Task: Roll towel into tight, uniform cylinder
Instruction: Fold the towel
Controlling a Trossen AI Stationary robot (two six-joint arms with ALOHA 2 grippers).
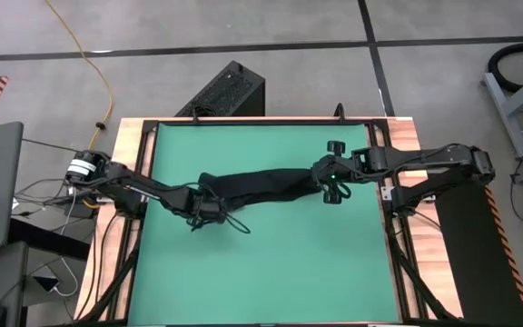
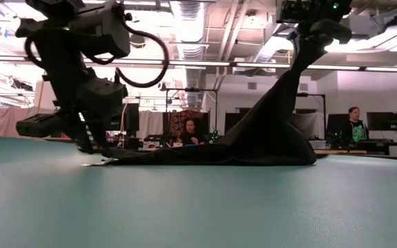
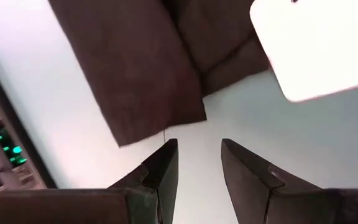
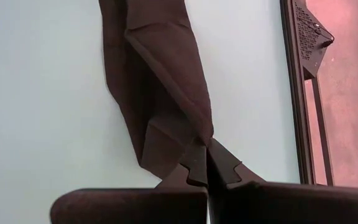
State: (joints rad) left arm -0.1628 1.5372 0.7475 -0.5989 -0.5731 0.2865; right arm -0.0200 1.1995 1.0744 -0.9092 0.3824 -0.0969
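right now i have the right end effector (image 4: 207, 168) pressed together on one end of the towel (image 1: 261, 188), lifting that end off the green mat (image 1: 271, 272) so the cloth hangs in a slope down to the mat, as the low view shows. the rest lies bunched in a long strip across the middle of the table. my left end effector (image 3: 199, 165) sits spread just beside the other end, near the white tag (image 3: 319, 46), holding nothing. i judge the lift is meant to straighten the strip before any rolling begins.
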